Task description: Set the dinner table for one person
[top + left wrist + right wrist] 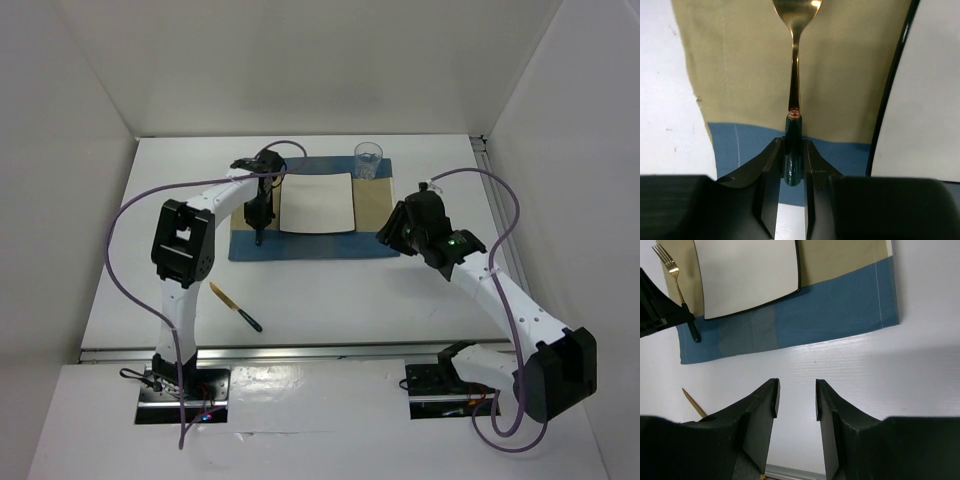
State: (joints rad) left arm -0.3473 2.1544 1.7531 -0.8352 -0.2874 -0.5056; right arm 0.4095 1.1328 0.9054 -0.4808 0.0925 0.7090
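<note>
A placemat (pixel 320 247) lies across the middle of the dinner table (pixel 350 295), toward its far side, with a plate (pixel 316 203) on its centre. A glass (pixel 368 160) stands behind the plate's far right corner, at the mat's far edge. Left of the plate, over the mat, a fork (pixel 675 285) points its tines to the far side, its handle clamped in the left gripper (pixel 792 165). A knife (pixel 236 307) lies on the bare table, nearer than the mat's left corner and apart from it. The right gripper (pixel 796 400) hangs over bare table off the mat's near right corner, fingers parted.
</note>
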